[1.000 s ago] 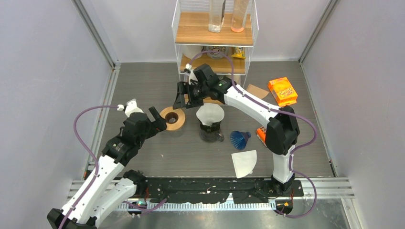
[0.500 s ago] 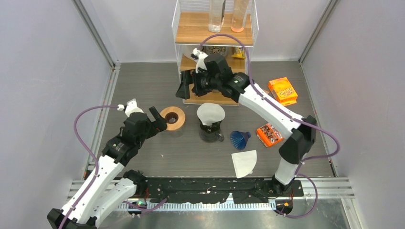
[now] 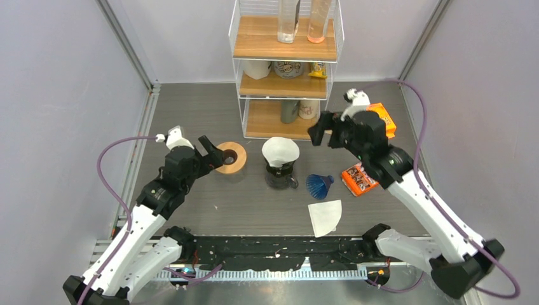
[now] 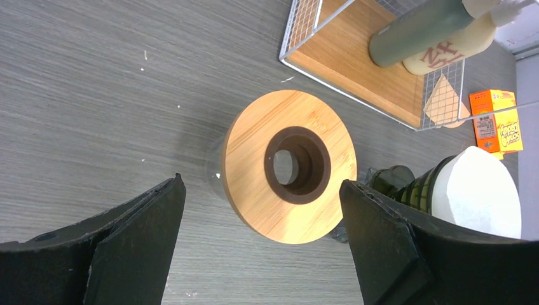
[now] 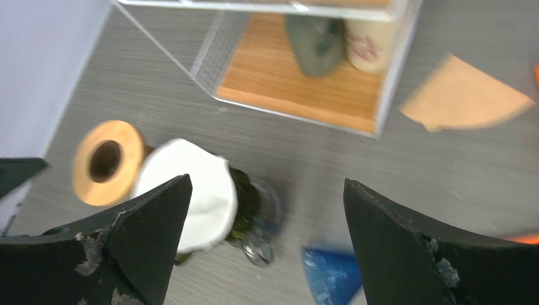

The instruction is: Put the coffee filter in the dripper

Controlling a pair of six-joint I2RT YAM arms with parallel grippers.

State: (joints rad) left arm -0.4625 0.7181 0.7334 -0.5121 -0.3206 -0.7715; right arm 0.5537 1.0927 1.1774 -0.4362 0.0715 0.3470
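Coffee filter (image 5: 464, 95), brown: wrist views only

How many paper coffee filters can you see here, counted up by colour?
White: 2 (upright filter, flat filter)
Brown: 1 (brown filter)
Total: 3

A wire rack (image 3: 254, 44) with wooden shelves stands at the back of the grey table (image 3: 191, 108). Two tall clear vessels (image 3: 288, 22) stand on its top shelf; a dark green bottle (image 3: 290, 112) and a cream cup (image 3: 309, 109) sit side by side on the lowest. A wooden ring (image 3: 233, 157) with a dark hole sits left of centre. An orange box (image 3: 388, 124) lies at the right, an orange packet (image 3: 357, 179) nearer the front
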